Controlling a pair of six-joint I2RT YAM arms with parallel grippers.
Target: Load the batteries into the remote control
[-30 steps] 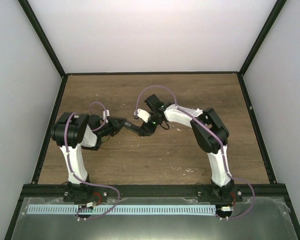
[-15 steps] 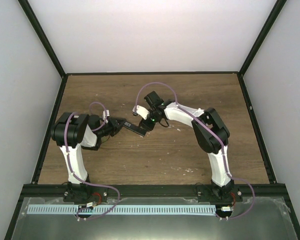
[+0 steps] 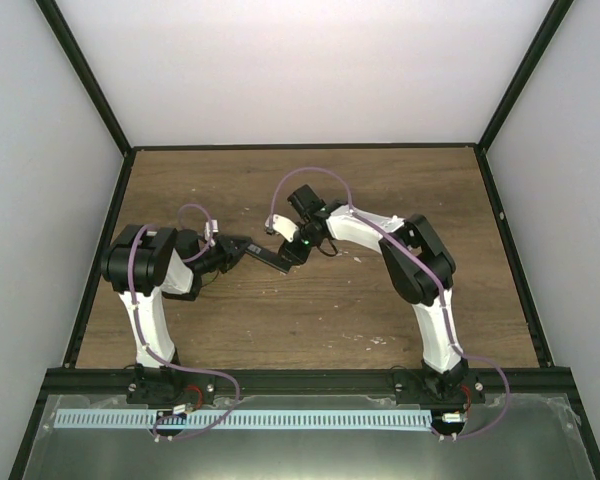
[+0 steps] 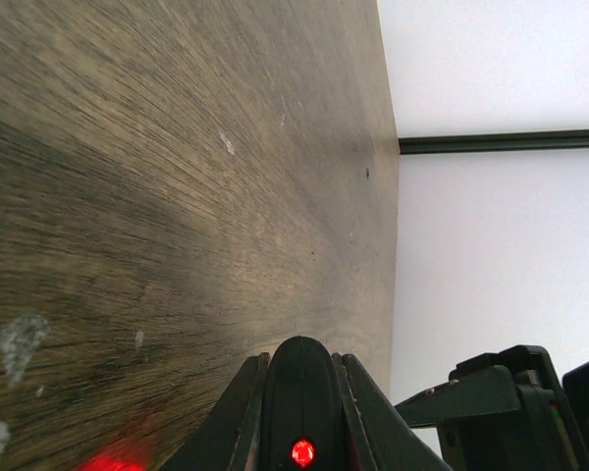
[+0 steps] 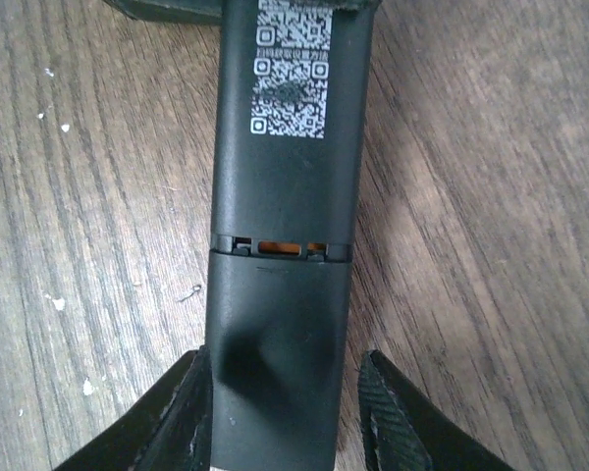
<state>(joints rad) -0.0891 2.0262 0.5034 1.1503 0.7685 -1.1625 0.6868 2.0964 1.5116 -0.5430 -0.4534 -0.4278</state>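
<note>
The black remote control (image 3: 264, 255) hangs just above the table between my two grippers. My left gripper (image 3: 236, 247) is shut on its left end; in the left wrist view the rounded tip (image 4: 301, 392) with a red light sits pinched between the fingers. In the right wrist view the remote control (image 5: 287, 167) shows its back with QR labels. The cover piece (image 5: 275, 363) sits almost flush, and the orange of the batteries (image 5: 280, 247) shows through the narrow seam. My right gripper (image 5: 287, 365) straddles the covered end. Its left finger lies against the side and its right finger (image 5: 385, 404) stands a little apart.
Brown wooden tabletop (image 3: 380, 190) with pale chipped specks (image 5: 57, 304), bounded by a black frame and white walls. A black part of the right arm (image 4: 501, 392) shows at the lower right of the left wrist view.
The right gripper's jaws have narrowed around the covered end of the remote control, and that arm has edged slightly left. The left gripper and remote control stay nearly still.
</note>
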